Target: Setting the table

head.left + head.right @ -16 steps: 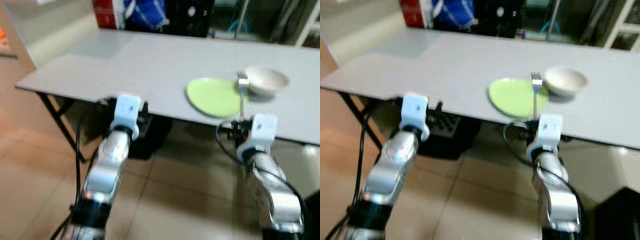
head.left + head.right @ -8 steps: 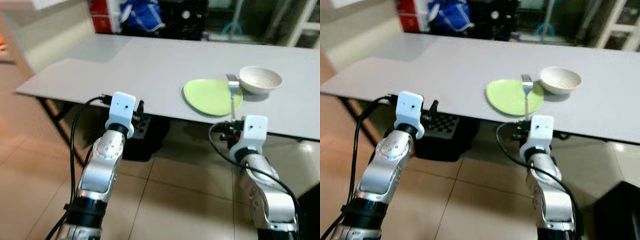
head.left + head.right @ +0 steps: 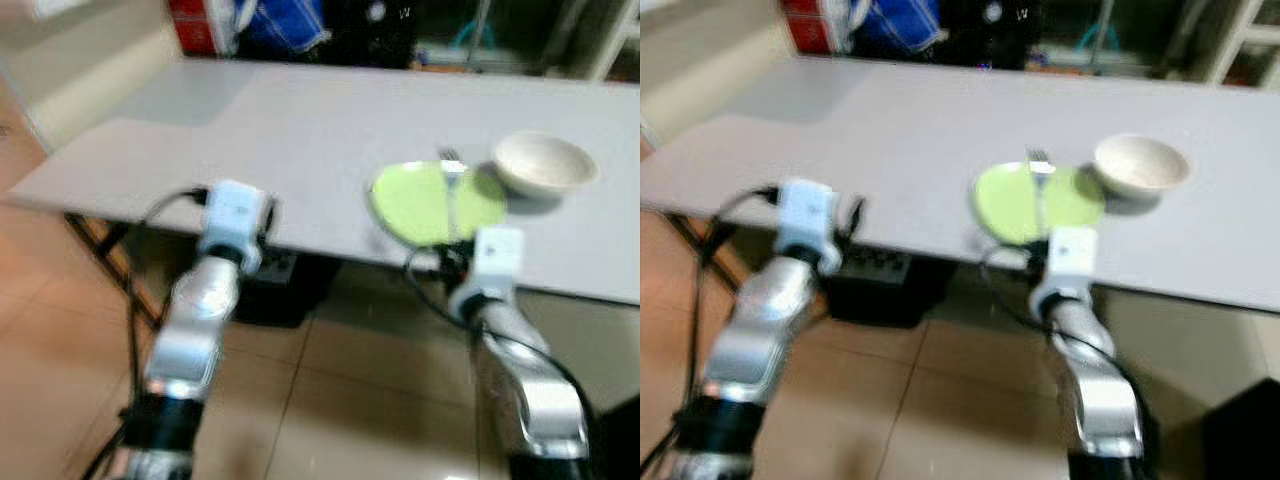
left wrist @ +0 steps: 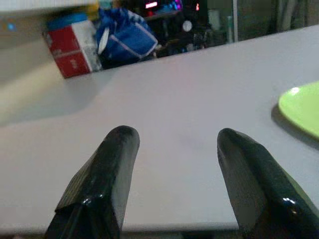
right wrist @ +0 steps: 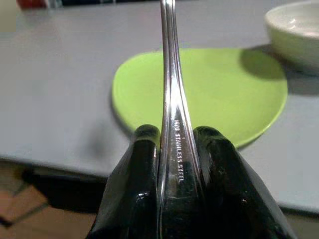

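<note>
Shiny stamped steel fork (image 5: 172, 99), handle between right fingers (image 5: 144, 164)

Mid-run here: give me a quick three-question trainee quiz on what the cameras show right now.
1. True or false: the right gripper holds a fork by its handle.
2. Which dish sits beside the green plate: A) mug, B) white bowl, C) pan?
3. Fill in: the left gripper has its jaws ____ above the grey table.

Key: 1 true. 2 B. 3 open, holding nothing.
</note>
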